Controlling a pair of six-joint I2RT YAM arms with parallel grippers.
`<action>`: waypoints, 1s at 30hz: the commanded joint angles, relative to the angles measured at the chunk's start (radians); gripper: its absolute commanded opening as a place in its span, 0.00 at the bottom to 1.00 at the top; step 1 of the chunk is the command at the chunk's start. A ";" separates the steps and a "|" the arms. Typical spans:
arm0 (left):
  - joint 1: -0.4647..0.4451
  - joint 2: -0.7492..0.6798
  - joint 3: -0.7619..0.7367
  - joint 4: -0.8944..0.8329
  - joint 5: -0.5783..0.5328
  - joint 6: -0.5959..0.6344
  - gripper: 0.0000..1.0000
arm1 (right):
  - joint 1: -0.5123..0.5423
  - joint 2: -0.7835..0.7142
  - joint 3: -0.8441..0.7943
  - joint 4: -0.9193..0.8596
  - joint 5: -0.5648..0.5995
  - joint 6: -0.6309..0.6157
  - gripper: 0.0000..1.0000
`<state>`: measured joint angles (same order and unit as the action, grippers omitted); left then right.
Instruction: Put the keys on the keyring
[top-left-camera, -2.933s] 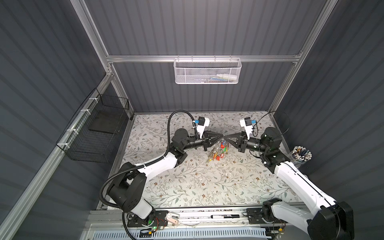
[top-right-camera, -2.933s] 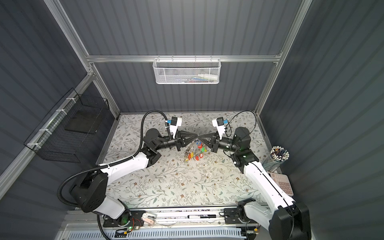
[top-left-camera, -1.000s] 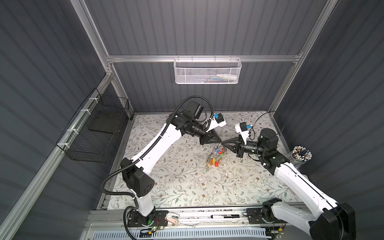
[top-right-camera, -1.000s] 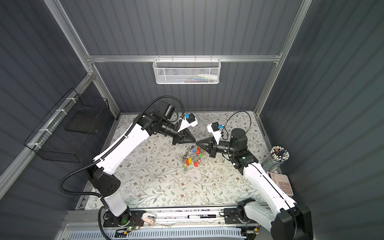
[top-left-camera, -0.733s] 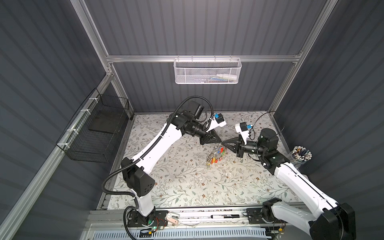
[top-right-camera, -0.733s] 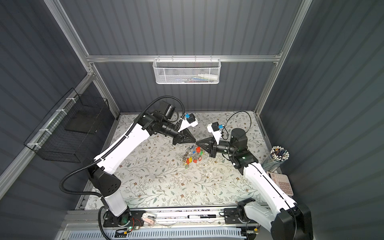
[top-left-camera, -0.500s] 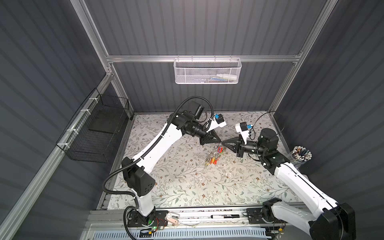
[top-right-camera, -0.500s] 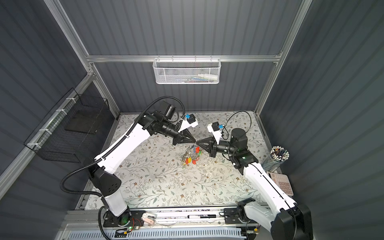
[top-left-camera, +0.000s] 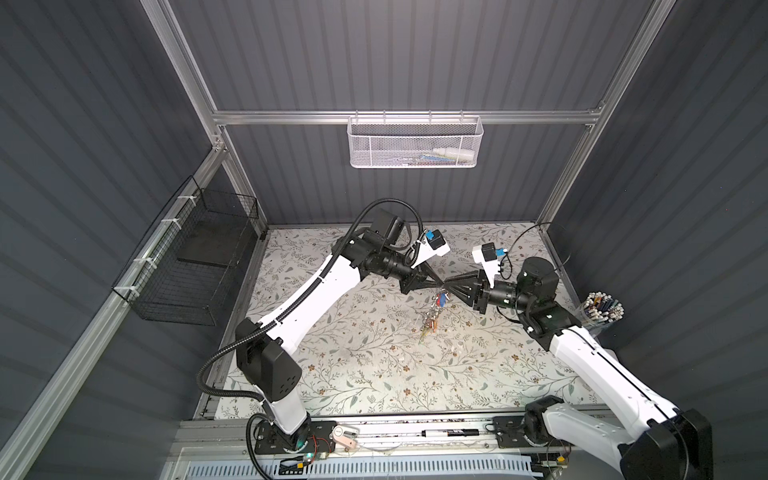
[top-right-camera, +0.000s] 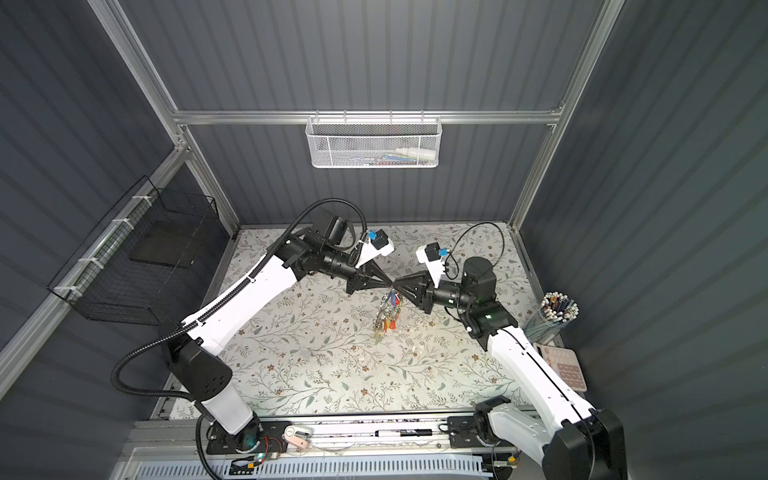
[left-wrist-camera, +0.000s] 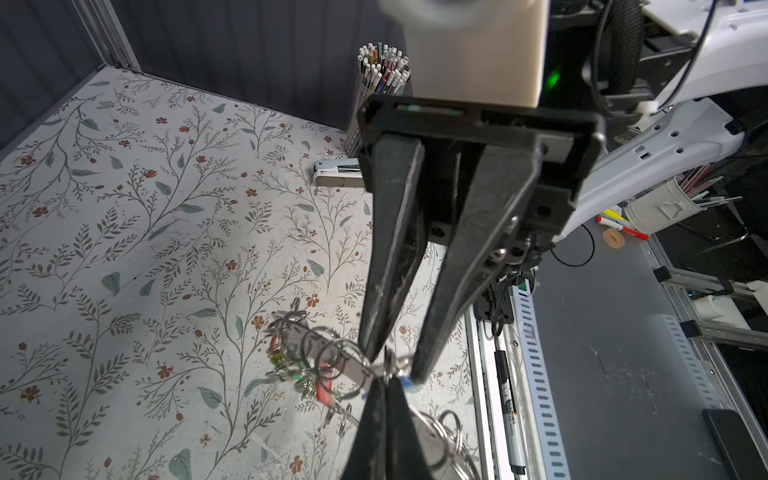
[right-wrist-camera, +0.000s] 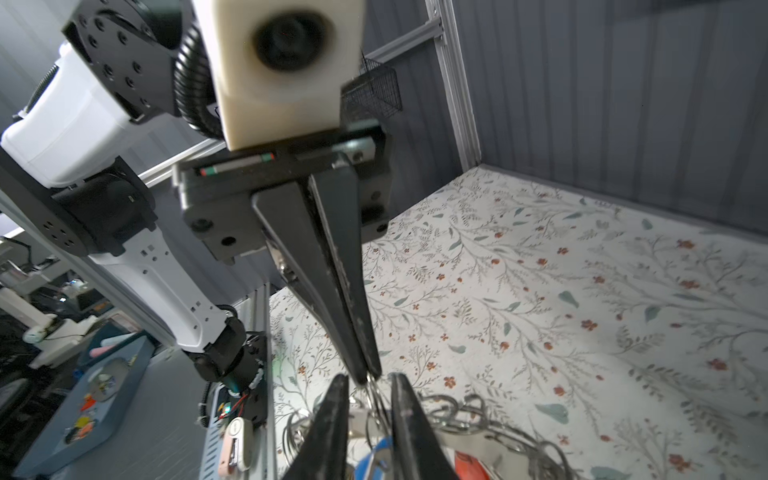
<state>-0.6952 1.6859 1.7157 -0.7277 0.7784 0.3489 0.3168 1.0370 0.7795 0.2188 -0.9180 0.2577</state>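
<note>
Over the centre of the mat (top-left-camera: 353, 357), the left gripper (top-left-camera: 439, 284) is clamped shut on the keyring (top-left-camera: 430, 322), which is hung beneath it. The right gripper (top-left-camera: 449, 286) is met tip to tip, jaws slightly apart. The keys (top-left-camera: 443, 297) are located below those jaws.

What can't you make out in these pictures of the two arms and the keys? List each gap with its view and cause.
Both top views: the keys and the keyring are too small to show whether they are joined.
Left wrist view: the left tool covers its own pinch point.
Right wrist view: the left tool pinches a wire loop; the right tool and the bottom edge hide what the loop belongs to.
</note>
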 joint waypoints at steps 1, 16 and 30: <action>-0.004 -0.097 -0.108 0.290 0.027 -0.159 0.00 | -0.002 -0.061 -0.016 0.060 0.052 0.036 0.27; -0.015 -0.310 -0.656 1.230 -0.018 -0.655 0.00 | -0.004 -0.121 -0.081 0.047 0.065 0.079 0.38; -0.025 -0.296 -0.809 1.676 -0.032 -0.852 0.00 | -0.014 -0.058 -0.082 0.118 0.024 0.111 0.43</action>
<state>-0.7147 1.4017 0.9073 0.7696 0.7403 -0.4404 0.3119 0.9703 0.7029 0.2867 -0.8700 0.3550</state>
